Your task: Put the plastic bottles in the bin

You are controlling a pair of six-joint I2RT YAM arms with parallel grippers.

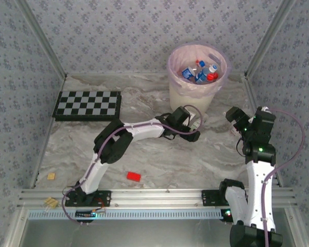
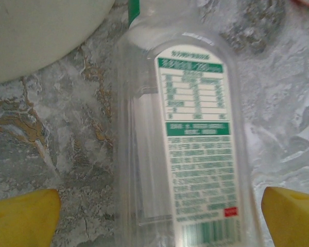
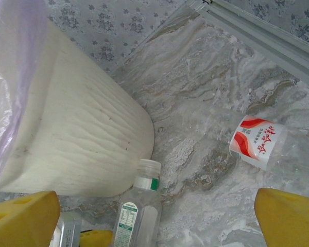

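Green-labelled plastic bottle [image 2: 185, 144] — squarely between the left tool's [image 2: 157, 216] spread fingers [image 2: 26, 216]

The bin [image 1: 188, 100] stands just right of the counter's centre, close to the back wall, with several plastic bottles [image 1: 201, 72] inside it. A flat board [image 1: 87, 105] lies at the far left, well apart from the bin. A small block [image 1: 133, 176] lies near the front edge, between the two arm bases. The left hand [image 1: 194, 126] sits just in front of the bin's foot, and one bottle [image 2: 190, 144] lies on the counter between its spread fingers [image 2: 20, 216], neck toward the bin. The right hand [image 1: 234, 117] is to the bin's right. A second bottle [image 3: 257, 141] lies on the counter ahead of it, apart from the bin.
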